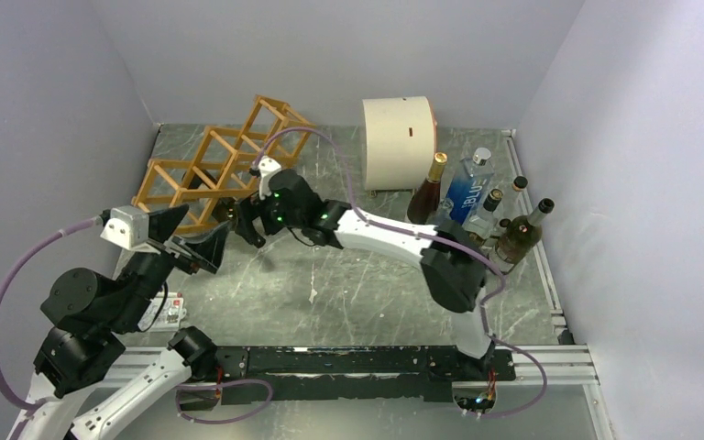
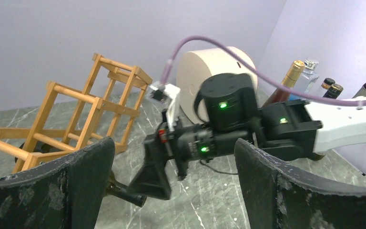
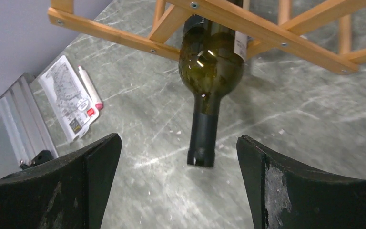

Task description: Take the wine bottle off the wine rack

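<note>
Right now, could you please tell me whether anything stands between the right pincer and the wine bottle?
Nothing visible does. The right pincer is open, and the neck of the wine bottle points toward it with only open air between. The sticks of the wine rack cross only the bottle's body, farther back.

I see the green bottle (image 3: 210, 67), black-capped neck, lying in the rack (image 3: 271, 36), neck jutting out; rack wooden, open-celled, stepped.

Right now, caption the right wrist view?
Open right gripper faces the neck of a green wine bottle resting in the wine rack.
</note>
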Tool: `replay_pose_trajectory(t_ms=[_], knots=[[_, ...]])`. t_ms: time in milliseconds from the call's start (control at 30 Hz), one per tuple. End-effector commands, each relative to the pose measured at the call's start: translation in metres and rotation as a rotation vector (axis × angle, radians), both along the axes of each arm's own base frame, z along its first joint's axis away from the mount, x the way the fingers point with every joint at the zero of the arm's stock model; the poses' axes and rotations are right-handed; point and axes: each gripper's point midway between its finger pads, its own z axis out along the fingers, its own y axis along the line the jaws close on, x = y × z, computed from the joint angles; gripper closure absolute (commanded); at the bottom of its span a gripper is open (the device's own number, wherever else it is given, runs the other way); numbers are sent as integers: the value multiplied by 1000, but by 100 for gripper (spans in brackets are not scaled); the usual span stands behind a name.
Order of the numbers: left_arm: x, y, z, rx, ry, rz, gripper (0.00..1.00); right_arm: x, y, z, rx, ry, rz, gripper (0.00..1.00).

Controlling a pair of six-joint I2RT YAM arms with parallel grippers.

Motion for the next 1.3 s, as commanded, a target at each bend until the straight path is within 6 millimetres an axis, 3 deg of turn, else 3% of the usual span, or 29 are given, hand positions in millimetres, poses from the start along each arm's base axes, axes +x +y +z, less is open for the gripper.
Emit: replay_pose_trajectory(t_ms=[0,133,400,633,733,867,967,1100,1267], knots=[[-4,10,-1,-5,21,31,1,15,27,-20,-14,59,-55,4],[-5,9,-4,1,32,24,1,26,37,-48,-86,100,-79,5],[-8,9,-4,-7,24,12,1,20,55,-101,-192,188,9,23],[-11,10,-4,-8,28,8,1,18,69,-110,-183,205,71,44],[-11,9,-4,-11,29,5,1,19,71,-112,-174,219,82,57],[-10,8,-4,-13,33,0,1,19,69,-98,-101,272,101,82],[-10,7,-4,-12,35,-2,1,18,63,-77,-43,275,101,91],[-9,6,-6,-10,42,0,1,11,50,-45,1,239,103,100],[-6,2,-10,-7,53,-7,1,-8,27,-23,37,240,98,100]])
